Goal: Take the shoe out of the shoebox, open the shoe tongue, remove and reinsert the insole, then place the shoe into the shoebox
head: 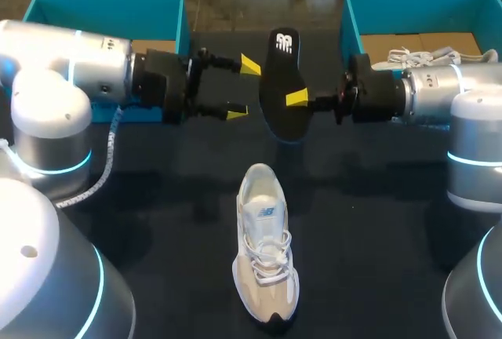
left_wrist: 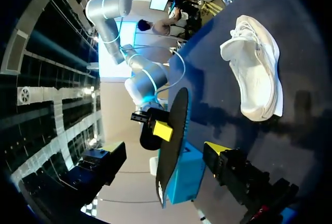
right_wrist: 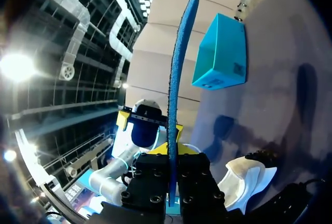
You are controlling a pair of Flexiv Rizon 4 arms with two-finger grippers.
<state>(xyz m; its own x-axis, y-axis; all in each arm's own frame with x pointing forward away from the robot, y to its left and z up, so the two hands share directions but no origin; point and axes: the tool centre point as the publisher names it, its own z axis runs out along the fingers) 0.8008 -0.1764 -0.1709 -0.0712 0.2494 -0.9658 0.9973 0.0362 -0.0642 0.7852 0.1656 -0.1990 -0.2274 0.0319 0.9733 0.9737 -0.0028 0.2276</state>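
Insole [head: 281,68] pinched in right hand [head: 293,98], left hand [head: 244,86] beside, shoe [head: 267,249] on table [head: 157,198].

Dark table [head: 376,221], soft shadows, overhead glare

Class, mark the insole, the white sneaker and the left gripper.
insole [head: 281,72], head view, its black face.
white sneaker [head: 267,249], head view, its laces.
left gripper [head: 244,88], head view, midway between its yellow tips.
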